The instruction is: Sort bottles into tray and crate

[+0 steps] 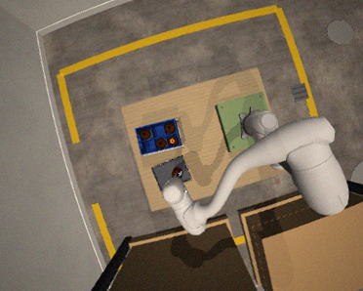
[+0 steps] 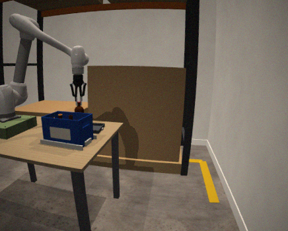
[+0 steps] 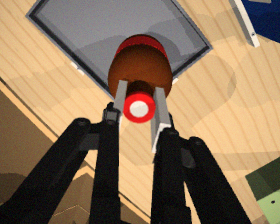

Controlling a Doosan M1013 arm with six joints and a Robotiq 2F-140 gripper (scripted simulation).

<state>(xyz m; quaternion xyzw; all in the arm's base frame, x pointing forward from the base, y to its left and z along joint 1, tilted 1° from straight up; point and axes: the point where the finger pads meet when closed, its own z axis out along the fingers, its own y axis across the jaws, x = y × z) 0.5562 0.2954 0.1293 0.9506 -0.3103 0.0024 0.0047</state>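
My gripper [image 1: 177,176] [image 2: 78,98] [image 3: 138,96] is shut on the neck of a brown bottle [image 1: 176,169] [image 2: 78,108] [image 3: 140,67] with a red cap. It holds the bottle upright over the grey tray [image 1: 163,174] [image 2: 98,127] [image 3: 88,16]; I cannot tell whether the bottle's base touches the tray. The blue crate [image 1: 138,142] [image 2: 67,130] [image 3: 265,6] stands beside the tray. Several brown bottles stand in it, and one [image 1: 173,140] shows an orange-yellow top. In the exterior view the crate hides the held bottle's base.
The wooden table [image 1: 206,124] [image 2: 49,155] carries the arm's green base plate [image 1: 233,120] [image 2: 16,126]. Large cardboard boxes [image 1: 315,258] [image 2: 135,112] stand just behind the table edge near the tray. A black rack post [image 2: 191,82] stands to the right.
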